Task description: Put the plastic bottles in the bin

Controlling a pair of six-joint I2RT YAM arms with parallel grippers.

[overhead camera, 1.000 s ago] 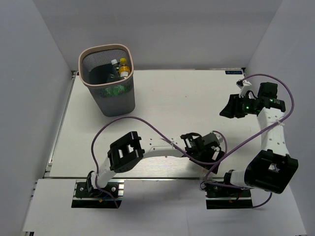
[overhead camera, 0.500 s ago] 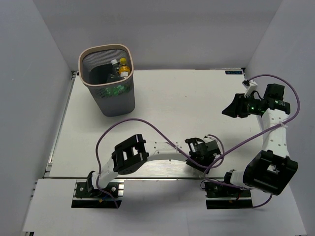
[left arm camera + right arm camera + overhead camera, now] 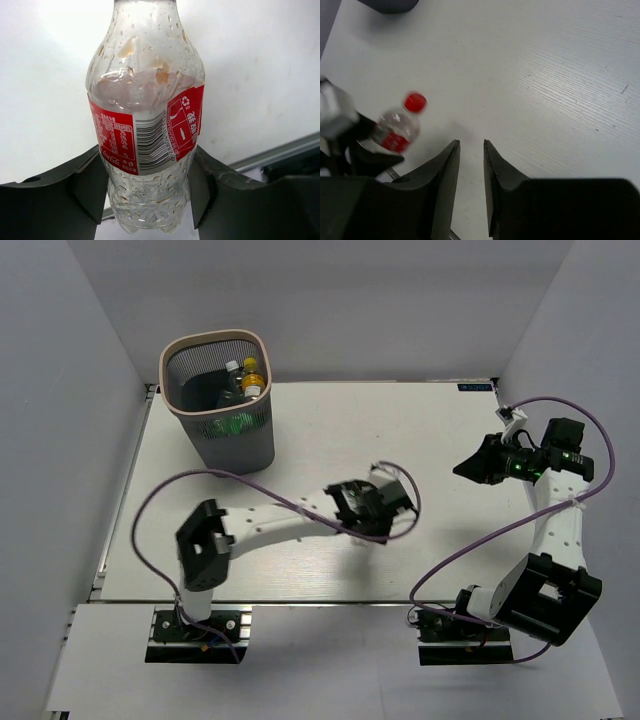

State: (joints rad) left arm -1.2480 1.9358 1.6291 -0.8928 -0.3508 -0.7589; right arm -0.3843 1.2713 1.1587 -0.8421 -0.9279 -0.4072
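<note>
White matte counter [image 3: 330, 430] boxed in by pale grey walls [image 3: 330, 310], seen from above. At the far left corner, a tall dark grey perforated bin with a beige rim [image 3: 215, 337] — inside it, a clear plastic bottle with a white cap [image 3: 232, 368], another with an orange cap [image 3: 251, 366], and something green [image 3: 232, 425] showing through the mesh. Near the counter's middle, jaws of the left arm clamped on the lower body of a clear red-labelled plastic bottle [image 3: 145, 135] with a red cap [image 3: 415, 101], well apart from the bin. Over the right side, jaws of the right arm nearly together — a narrow gap, nothing in it.
</note>
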